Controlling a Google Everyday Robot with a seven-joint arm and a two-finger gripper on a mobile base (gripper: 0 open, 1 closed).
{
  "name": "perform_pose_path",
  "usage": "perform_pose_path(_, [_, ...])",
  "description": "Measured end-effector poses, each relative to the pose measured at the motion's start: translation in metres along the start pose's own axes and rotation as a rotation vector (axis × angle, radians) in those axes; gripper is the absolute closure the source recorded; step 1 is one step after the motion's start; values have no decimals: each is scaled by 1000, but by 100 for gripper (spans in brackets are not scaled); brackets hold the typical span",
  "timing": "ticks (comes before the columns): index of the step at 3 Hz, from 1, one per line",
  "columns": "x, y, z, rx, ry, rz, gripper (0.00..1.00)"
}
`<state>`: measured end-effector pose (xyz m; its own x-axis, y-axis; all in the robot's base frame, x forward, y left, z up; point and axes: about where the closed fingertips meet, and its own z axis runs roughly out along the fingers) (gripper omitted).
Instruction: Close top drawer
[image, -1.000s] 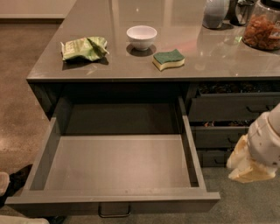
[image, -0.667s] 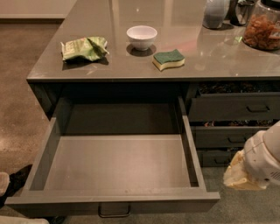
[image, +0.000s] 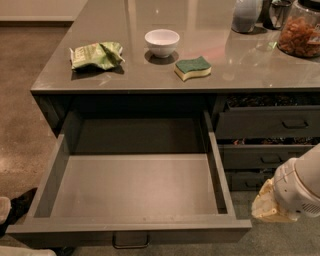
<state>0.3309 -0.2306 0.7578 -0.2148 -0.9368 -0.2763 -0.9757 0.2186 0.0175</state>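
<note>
The top drawer (image: 135, 182) is wide and dark grey. It stands pulled far out from under the counter, and its smooth grey box is empty. Its front panel runs along the bottom of the view, with the small dark loop handle (image: 131, 242) at its centre. My gripper (image: 267, 206), beige at the end of a white arm, hangs low at the right. It is just beyond the drawer's front right corner, in front of the narrower drawers, and touches nothing I can see.
The grey countertop (image: 150, 82) holds a crumpled green bag (image: 96, 55), a white bowl (image: 162, 42), a green-and-yellow sponge (image: 192, 68), a grey container (image: 246, 15) and a jar of orange-brown food (image: 300, 32). Narrower drawers (image: 267, 122) stack at the right, slightly ajar. Brown floor lies at the left.
My arm and gripper have moved down and slightly left, toward the drawer's front right corner. The drawer has not moved.
</note>
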Motion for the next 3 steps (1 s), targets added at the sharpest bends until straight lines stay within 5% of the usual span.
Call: perform_pose_path(3, [-12, 64, 53, -178, -77, -113, 100])
